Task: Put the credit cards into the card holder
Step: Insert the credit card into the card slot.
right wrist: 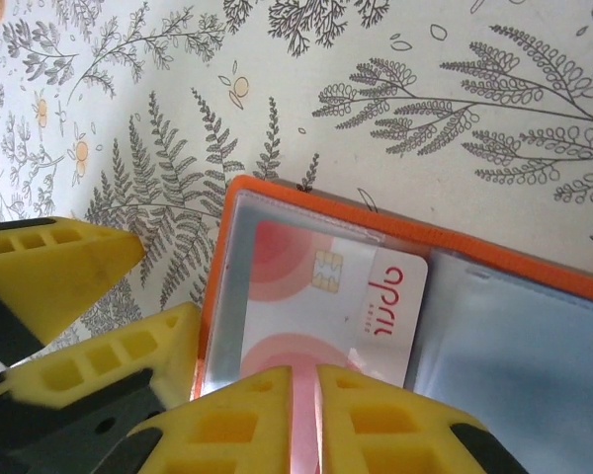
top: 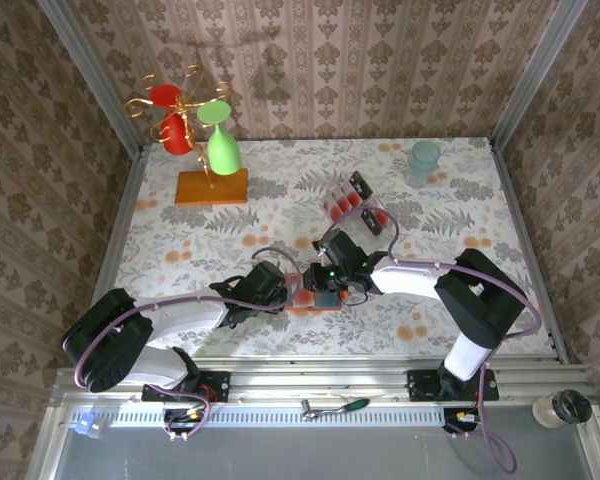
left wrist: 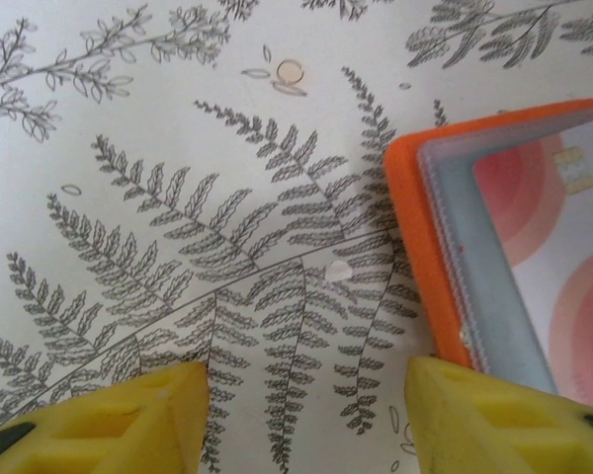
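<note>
Right claw (right wrist: 304,380) pinches 1 pink card (right wrist: 316,296) lying in open card holder (right wrist: 494,255). Left claw (left wrist: 301,420) half-wide, empty, nr holder's left edge.

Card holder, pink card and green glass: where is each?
card holder (right wrist: 514,346), right wrist view, grey inner pocket.
pink card (right wrist: 326,306), right wrist view, its middle.
green glass (top: 223,152), top view, its bowl.

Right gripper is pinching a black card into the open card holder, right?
No, the card is pale pink with red round marks, not black; right wrist view shows it. The right gripper is pinching it into the open card holder.
</note>
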Controlling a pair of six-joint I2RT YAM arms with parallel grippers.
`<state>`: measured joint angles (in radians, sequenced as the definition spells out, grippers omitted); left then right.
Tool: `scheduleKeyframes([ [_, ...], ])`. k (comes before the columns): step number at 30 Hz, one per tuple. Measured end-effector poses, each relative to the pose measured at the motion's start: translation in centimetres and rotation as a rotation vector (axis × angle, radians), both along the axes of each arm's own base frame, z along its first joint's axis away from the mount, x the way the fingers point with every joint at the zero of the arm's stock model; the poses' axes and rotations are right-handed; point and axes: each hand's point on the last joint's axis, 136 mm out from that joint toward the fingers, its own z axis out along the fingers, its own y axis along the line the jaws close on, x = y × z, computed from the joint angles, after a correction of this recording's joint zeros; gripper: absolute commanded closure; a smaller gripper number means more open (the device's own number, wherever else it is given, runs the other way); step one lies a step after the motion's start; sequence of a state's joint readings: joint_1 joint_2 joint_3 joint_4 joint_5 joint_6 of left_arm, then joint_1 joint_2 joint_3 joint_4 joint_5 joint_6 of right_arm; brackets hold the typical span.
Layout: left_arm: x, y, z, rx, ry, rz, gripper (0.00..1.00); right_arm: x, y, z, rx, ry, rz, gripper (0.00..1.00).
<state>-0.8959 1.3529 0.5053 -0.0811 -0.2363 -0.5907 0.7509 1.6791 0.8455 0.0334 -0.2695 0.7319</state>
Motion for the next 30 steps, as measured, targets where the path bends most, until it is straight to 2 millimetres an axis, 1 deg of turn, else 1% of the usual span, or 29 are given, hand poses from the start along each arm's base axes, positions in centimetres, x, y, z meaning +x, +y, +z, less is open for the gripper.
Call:
scheduleKeyframes([
  [5, -0.1, 0.1, -0.3, 0.006, 0.003, 0.002, 0.44, -0.9, -0.9, -1.2, -0.024, 0.026, -0.001, 0.85],
  [8, 0.1, 0.2, -0.5, 0.013, -0.002, 0.007, 0.44, -1.1, -0.9, -1.4, -0.027, 0.029, 0.001, 0.85],
  [14, 0.4, 0.3, -0.7, 0.029, -0.006, 0.014, 0.45, -1.5, -0.4, -2.4, -0.038, 0.042, 0.017, 0.85],
  [20, 0.4, 0.2, -0.7, 0.032, -0.009, 0.015, 0.44, -1.4, 0.7, -2.3, -0.033, 0.039, 0.035, 0.85],
  [30, 0.4, 0.2, -0.7, 0.031, -0.011, 0.016, 0.44, -1.2, 1.9, -2.6, -0.028, 0.053, 0.053, 0.86],
])
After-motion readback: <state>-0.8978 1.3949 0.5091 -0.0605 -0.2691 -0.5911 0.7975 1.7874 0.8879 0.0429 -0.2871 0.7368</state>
